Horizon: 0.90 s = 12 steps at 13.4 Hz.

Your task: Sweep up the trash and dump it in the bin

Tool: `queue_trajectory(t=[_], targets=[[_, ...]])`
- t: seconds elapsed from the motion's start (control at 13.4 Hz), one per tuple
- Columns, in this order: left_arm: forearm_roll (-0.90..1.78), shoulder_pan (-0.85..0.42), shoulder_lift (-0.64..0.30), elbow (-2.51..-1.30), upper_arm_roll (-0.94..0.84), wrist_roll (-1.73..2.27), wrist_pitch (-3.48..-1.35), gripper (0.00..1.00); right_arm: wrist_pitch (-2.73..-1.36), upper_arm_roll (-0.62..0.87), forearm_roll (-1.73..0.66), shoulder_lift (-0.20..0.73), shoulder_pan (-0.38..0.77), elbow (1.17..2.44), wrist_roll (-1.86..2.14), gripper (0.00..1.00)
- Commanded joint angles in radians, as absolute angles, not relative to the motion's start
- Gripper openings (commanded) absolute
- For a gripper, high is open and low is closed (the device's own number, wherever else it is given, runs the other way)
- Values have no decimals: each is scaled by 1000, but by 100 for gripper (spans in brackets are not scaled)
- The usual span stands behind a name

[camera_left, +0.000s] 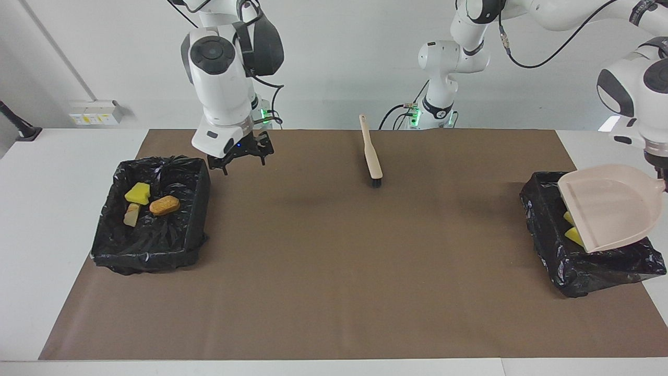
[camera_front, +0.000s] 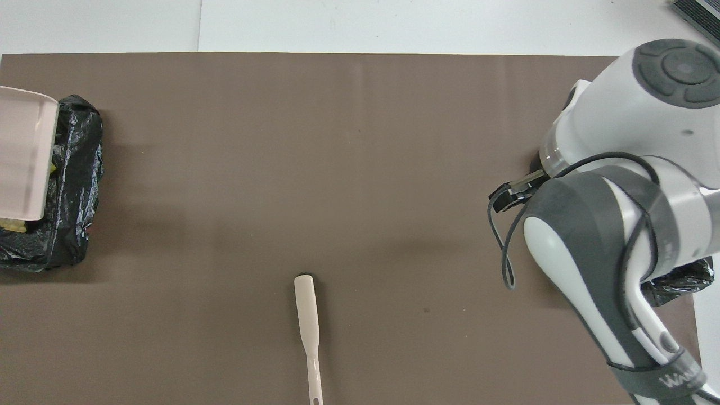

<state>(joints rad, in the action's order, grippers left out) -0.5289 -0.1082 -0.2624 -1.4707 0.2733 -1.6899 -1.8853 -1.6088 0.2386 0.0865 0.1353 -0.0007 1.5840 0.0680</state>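
Left tool (camera_left: 658, 172), clamped on the dustpan (camera_left: 608, 206), holds it tilted over the bin (camera_left: 543, 230) containing trash (camera_left: 573, 235). Right tool (camera_left: 237, 156) hangs spread, empty. Withdraw the pan level, clearing the liner.

right pincer (camera_left: 241, 157) hangs spread wide; left pincer, at the frame edge, seems clamped.

1. The brush (camera_left: 371, 154) lies on the paper sheet (camera_left: 334, 271), mid-table, close to the robots' edge.
2. One bin (camera_left: 193, 209), toward the right arm's end, holds three scraps of trash (camera_left: 151, 203).
3. The other bin (camera_left: 543, 230) sits toward the left arm's end, both farther from the robots than the brush.
4. The dustpan (camera_left: 608, 206) hangs over that bin.
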Motion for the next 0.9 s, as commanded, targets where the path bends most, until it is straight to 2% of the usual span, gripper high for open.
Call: queue_trajectory(t=[0.0,0.15,0.45,0.82], targets=[[-460,-112,-238,-1471,214,-1564,-1807,0,-1631,253,106,129,-63,1578,87,100],[-430,-112,-239,-1480,132,-1354,-1760,0,-1660,256,104,129,-101,1578,89,100],[-338,-117,-256,-1543,23,-998,-1741,0,-1683,256,84,124,-104,1578,80,100],[-186,-135,-311,-1578,-122,-422,-1761,0,-1687,242,81,124,-155,1583,84,100]])
